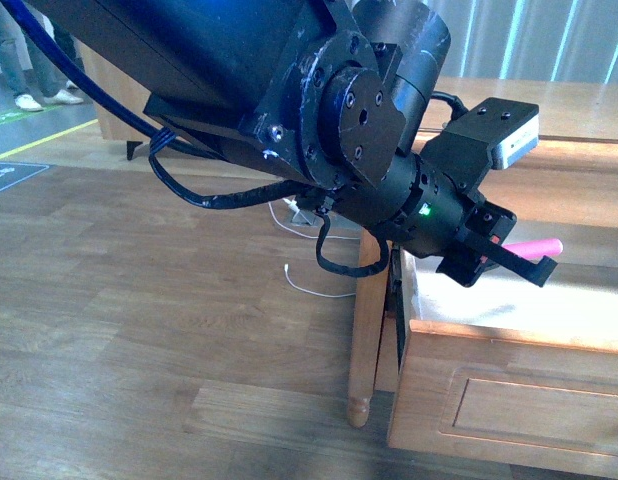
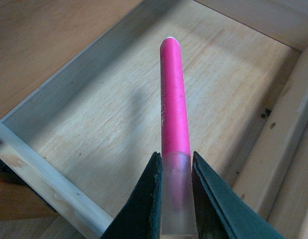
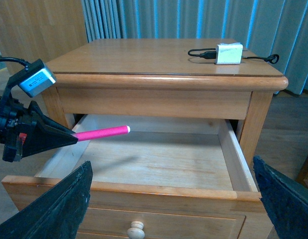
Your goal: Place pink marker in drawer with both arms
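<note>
Left gripper (image 2: 174,160) is clamped on the pale end of the marker (image 2: 173,94), holding it above the bare floor of the open drawer (image 3: 159,164). Right gripper (image 3: 171,162) is spread wide and empty, facing the drawer front

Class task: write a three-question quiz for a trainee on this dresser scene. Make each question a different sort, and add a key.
1. True or false: the drawer is shut.
2. The left pincer grips the pink marker by: A) its pale cap end; B) its pink tip; C) its middle.
3. Fill in: the right pincer is ____ and holds nothing.

Key: 1 false, it stands open; 2 A; 3 open.
</note>
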